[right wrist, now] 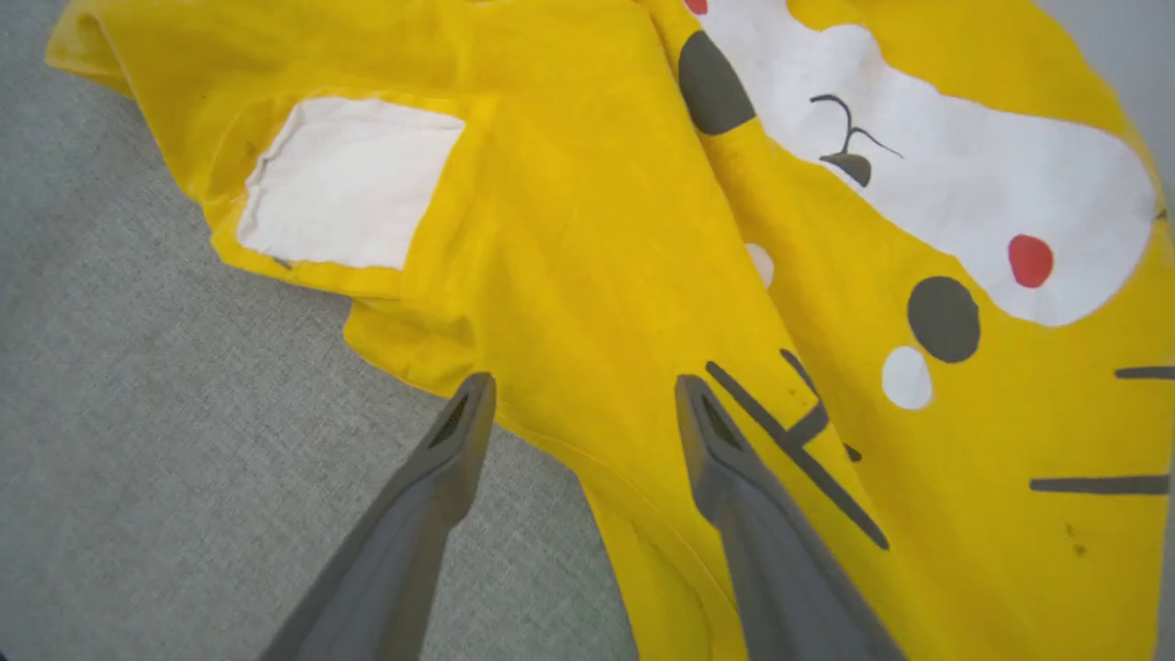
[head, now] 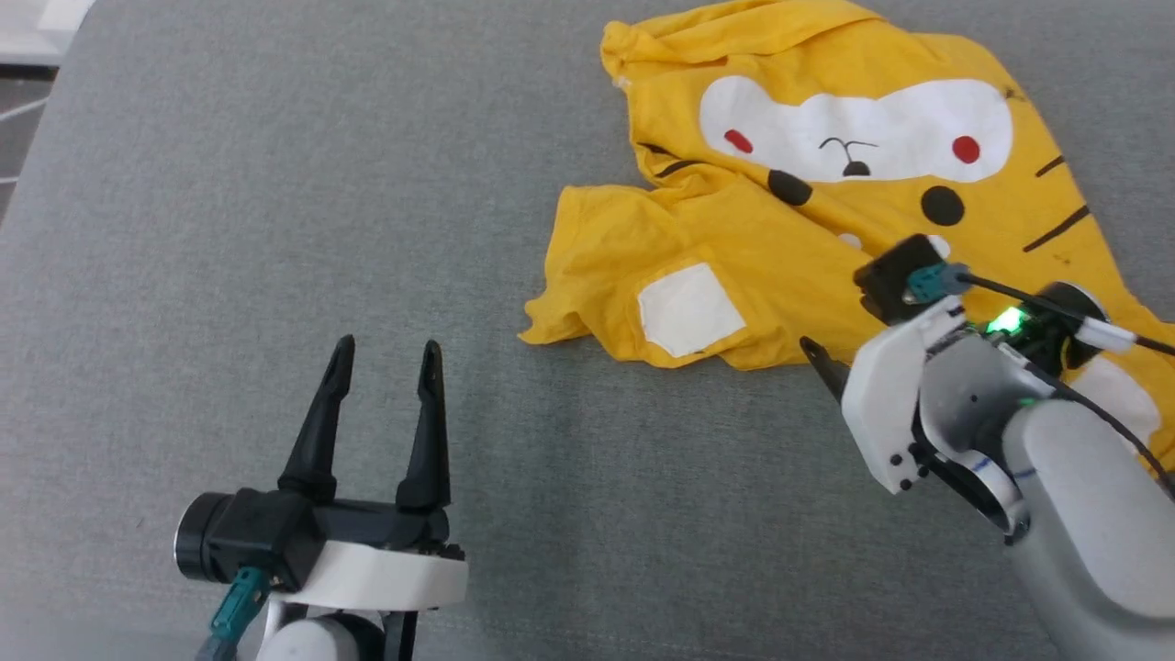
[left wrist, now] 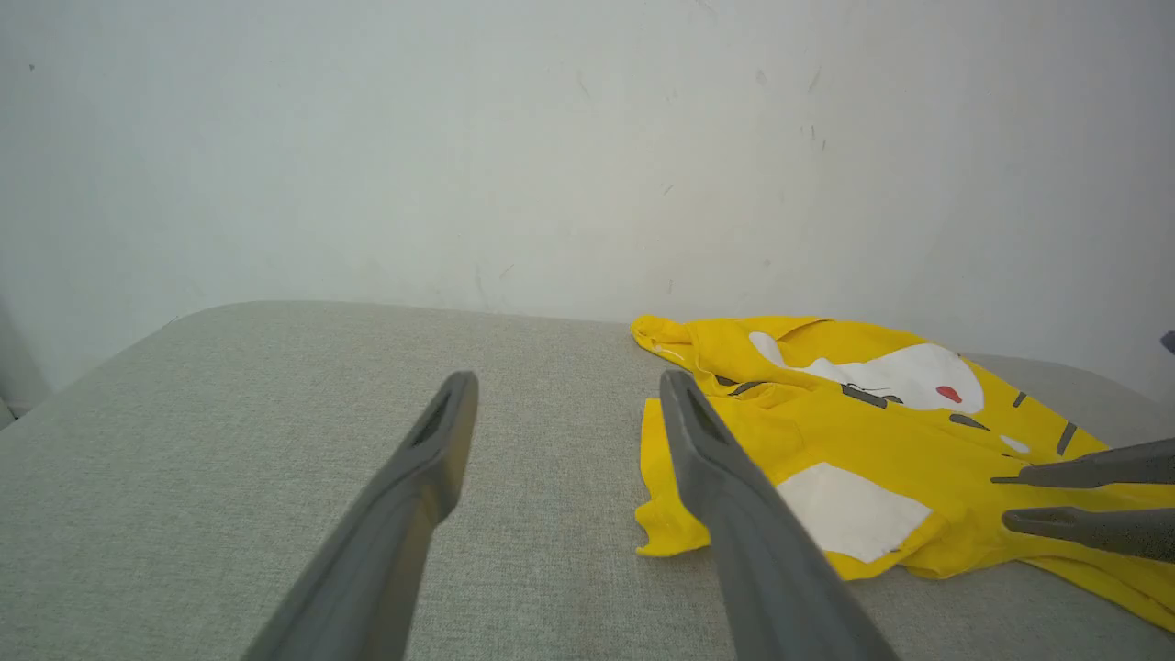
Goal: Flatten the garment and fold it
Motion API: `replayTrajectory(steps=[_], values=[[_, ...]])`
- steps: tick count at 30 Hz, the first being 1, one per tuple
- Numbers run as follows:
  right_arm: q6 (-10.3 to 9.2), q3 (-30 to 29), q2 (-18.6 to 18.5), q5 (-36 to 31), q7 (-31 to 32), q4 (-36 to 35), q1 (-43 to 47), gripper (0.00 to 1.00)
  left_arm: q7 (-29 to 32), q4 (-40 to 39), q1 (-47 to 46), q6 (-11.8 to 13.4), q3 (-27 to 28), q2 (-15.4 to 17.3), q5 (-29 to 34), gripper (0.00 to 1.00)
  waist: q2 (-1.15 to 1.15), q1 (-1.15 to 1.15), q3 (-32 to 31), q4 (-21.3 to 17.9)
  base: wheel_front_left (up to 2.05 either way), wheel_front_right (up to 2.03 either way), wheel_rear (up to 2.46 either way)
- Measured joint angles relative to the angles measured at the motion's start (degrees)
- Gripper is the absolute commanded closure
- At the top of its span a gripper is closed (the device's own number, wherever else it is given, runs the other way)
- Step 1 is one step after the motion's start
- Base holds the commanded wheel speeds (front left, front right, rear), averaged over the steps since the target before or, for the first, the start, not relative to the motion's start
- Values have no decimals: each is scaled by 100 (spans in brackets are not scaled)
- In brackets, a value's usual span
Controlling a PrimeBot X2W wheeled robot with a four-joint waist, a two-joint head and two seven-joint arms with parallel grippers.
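FLATTENING STAGE: The garment (head: 624,239), a yellow tee, lies crumpled face-up on the far right of a grey padded surface (head: 275,184), w/ its white face print (head: 854,128) creased & one flap turned over to show a white square patch (head: 688,308). The right tool (right wrist: 583,381) hovers at the near edge, jaws wide apart & holding nothing; one finger is over yellow cloth, the other over bare grey. The left tool (head: 387,342) is parked well apart from the tee, also wide open & empty. Judged best approach: drop the right tool low so it bites the hem only, a single layer if poss., not the bunch behind it. Bring the left tool across to the turned-over flap by the patch, then pull the 2 grips apart & toward the robot, slowly, so folds slide out rather than drag the whole tee. Risk: catching 2 layers locks the crease in.
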Motion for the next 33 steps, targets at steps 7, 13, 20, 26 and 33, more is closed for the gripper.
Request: replayTrajectory(steps=[7,13,20,26,33], values=[[0,514,5,-16,-149,1201,-527,57,0,41,-104,0,-96,-1,-32,0,0,0,155,213,0,0,0],[-7,811,98,142,-419,1499,-834,100,0,73,-162,0,-86,-1,-56,0,0,0,219,293,0,0,0],[-7,1215,-52,767,-227,1193,-714,100,0,134,-168,0,-44,-1,-57,0,0,0,91,140,0,0,0],[-5,1189,-603,1269,322,538,24,100,0,199,-96,-11,-45,-2,-57,0,0,-1,-114,-19,0,0,0],[-4,595,-730,1290,403,153,900,56,0,261,69,-26,1,-2,-56,0,0,-1,-298,-201,0,0,0]])
